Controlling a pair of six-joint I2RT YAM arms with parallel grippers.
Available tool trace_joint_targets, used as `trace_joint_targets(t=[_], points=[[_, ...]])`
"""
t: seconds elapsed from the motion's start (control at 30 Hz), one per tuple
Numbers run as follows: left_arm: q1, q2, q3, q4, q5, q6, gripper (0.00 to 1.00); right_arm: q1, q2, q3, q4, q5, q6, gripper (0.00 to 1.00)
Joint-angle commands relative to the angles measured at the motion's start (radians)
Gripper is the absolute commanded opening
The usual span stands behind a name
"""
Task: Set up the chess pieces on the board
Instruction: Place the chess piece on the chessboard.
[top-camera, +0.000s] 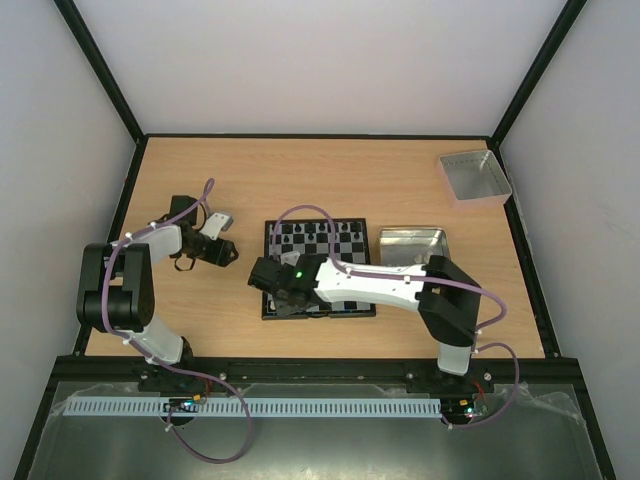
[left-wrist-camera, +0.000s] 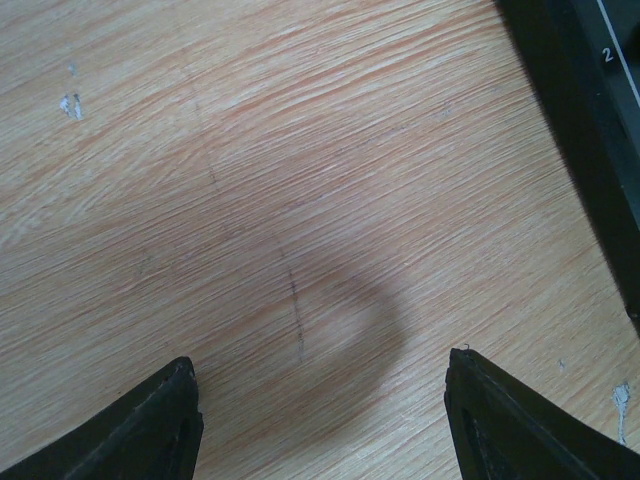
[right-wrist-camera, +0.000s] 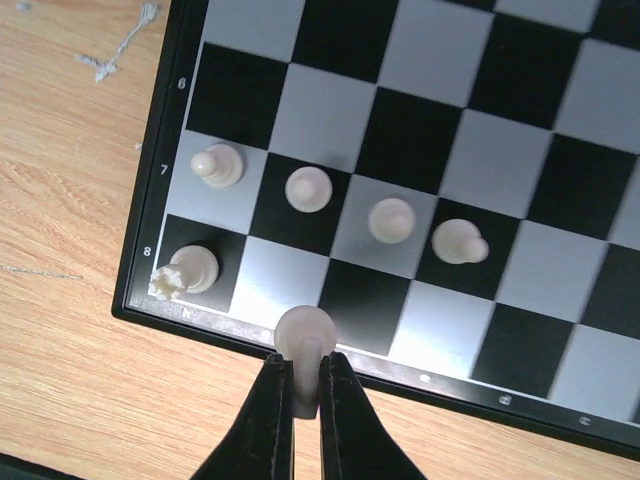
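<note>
The checkered board lies mid-table; black pieces stand along its far rows. In the right wrist view the board carries several white pieces: a rook in the corner square and pawns in the row beyond. My right gripper is shut on a white piece, held over the board's near rim; it also shows in the top view. My left gripper is open and empty over bare wood, left of the board; it shows in the top view too.
A grey metal tray sits right of the board, partly under my right arm. A second shallow tray stands at the far right corner. The board's black rim crosses the left wrist view's right edge.
</note>
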Motion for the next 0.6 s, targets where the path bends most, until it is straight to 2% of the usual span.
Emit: trace_joint_targets(t=[0.0,0.57], points=[[0.0,0.026,-0.017,-0.059,-0.013,-0.007,0.67,0.01,0.044,0.057,0.03,-0.014,0.017,0.02],[0.0,0.017,-0.021,-0.056,-0.017,-0.009,0.67,0.007,0.132,0.09,0.037,-0.026,-0.022,0.02]])
